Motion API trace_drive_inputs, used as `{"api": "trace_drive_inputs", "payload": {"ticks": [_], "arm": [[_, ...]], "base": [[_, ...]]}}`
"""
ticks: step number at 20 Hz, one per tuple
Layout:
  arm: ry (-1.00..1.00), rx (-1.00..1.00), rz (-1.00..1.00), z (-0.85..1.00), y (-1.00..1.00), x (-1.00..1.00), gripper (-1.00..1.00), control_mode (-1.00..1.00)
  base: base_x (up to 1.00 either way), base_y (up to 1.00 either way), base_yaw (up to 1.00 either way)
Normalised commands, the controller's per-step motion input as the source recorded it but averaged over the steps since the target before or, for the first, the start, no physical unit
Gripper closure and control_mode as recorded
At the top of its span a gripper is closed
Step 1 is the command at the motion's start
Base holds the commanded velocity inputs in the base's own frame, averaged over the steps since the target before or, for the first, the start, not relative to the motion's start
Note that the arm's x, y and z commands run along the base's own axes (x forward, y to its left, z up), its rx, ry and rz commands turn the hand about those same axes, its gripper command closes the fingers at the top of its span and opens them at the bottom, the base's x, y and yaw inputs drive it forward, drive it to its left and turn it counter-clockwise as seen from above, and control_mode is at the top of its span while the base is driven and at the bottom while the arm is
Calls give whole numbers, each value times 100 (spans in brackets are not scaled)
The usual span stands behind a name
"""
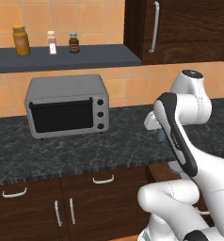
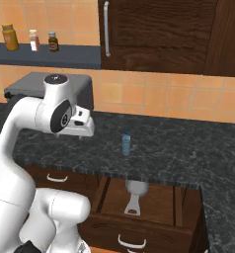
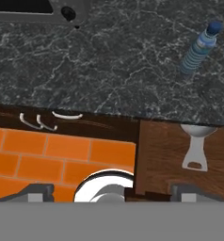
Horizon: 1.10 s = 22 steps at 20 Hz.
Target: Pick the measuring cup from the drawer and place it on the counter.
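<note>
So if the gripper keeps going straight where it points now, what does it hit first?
Probably the counter edge or the cabinet front just below it, left of the open drawer; depth is unclear.

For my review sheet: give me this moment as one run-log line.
phase: approach | end effector: open, above counter edge, holding nothing | measuring cup: in open drawer, partly under counter | water bottle: upright on counter

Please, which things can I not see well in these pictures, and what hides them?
- Measuring cup: in the right base view and the hand view, the counter edge covers part of its bowl; its inside is hidden.
- Drawer: its back is under the counter.
- Gripper: the fingertips are cut off at the bottom of the hand view.
- Shelf jars: labels too small to read.
- Water bottle: mostly behind the arm in the left base view.
</note>
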Motion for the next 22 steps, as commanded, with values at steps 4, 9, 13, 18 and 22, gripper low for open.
{"api": "trace_drive_inputs", "payload": {"ticks": [4,9,13,18,22], "arm": [[0,0,0,0,-6,-21,-100,-100],[0,0,0,0,0,0,-100,100],[0,0,0,0,0,0,-100,100],[0,0,0,0,0,0,-100,100],[0,0,0,0,0,0,-100,100]], "base": [[0,0,0],[-83,39,-50],[-71,50,-72],[2,86,-66],[38,79,-60]]}}
